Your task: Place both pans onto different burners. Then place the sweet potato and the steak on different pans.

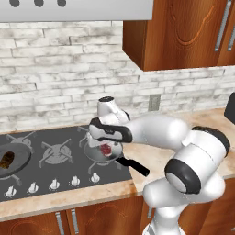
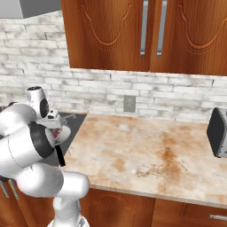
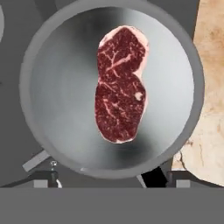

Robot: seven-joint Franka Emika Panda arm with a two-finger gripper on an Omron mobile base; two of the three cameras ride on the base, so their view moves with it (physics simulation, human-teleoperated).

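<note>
Gripper [image 3: 111,177] hangs straight over the steel pan [image 3: 65,96]; its two tips sit wide apart at the bottom of the hand view with nothing between them, so it's open and empty. Steak [image 3: 119,87] lies flat inside that pan, off-centre toward one side of the bowl and clear of the rim. My read: the drop is done and what's left is the retreat. Pull straight up before you swing sideways, so the tips don't clip the rim or the long black handle [image 1: 134,165], which sticks out over the counter [image 2: 146,150] toward the base. Don't nudge the pan, it's on the cooktop's [image 1: 59,170] right-hand burner near the edge.

Further off in the left base view, the skillet [image 1: 18,160] sits on a left burner with the sweet potato [image 1: 7,160] in it. Looks like all four placements are in.

No brands, labels or readable text anywhere; the knobs [image 1: 54,184] are unmarked at this resolution.
</note>
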